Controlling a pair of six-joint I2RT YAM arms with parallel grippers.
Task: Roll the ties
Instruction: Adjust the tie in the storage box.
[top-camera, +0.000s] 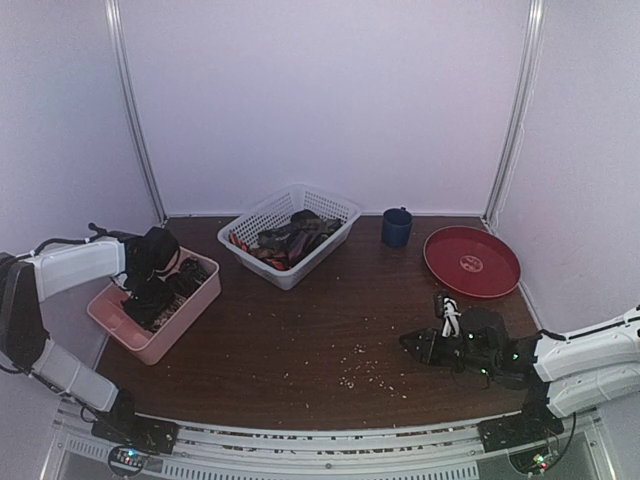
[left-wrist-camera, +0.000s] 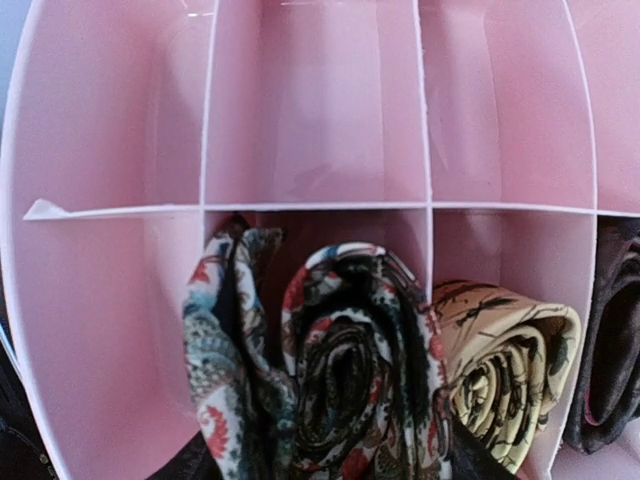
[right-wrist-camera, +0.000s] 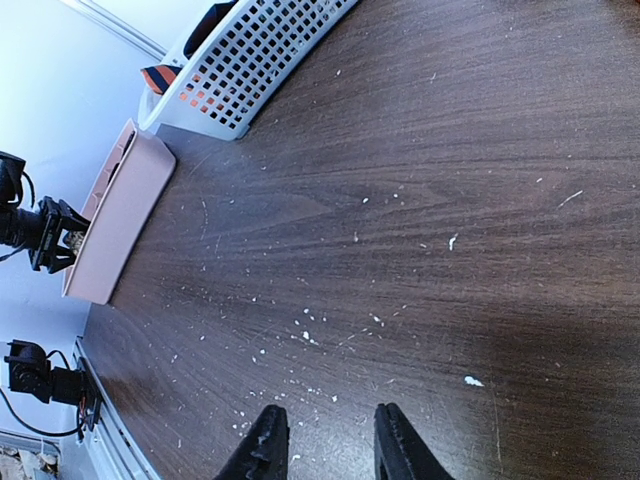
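pink tray (left-wrist-camera: 300, 120) holds rolled ties (left-wrist-camera: 350, 380), directly under left claw (top-camera: 148, 292)

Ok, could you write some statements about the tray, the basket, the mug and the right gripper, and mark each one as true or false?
1. Rolled ties stand in compartments of the tray. True.
2. The basket is empty. False: it holds a heap of loose ties.
3. The mug stands on the plate. False: it stands on the table, beside the plate.
4. The right gripper is open and holds nothing. True.
5. Every compartment of the tray is filled. False: in the left wrist view, the row behind the rolled ties is empty.
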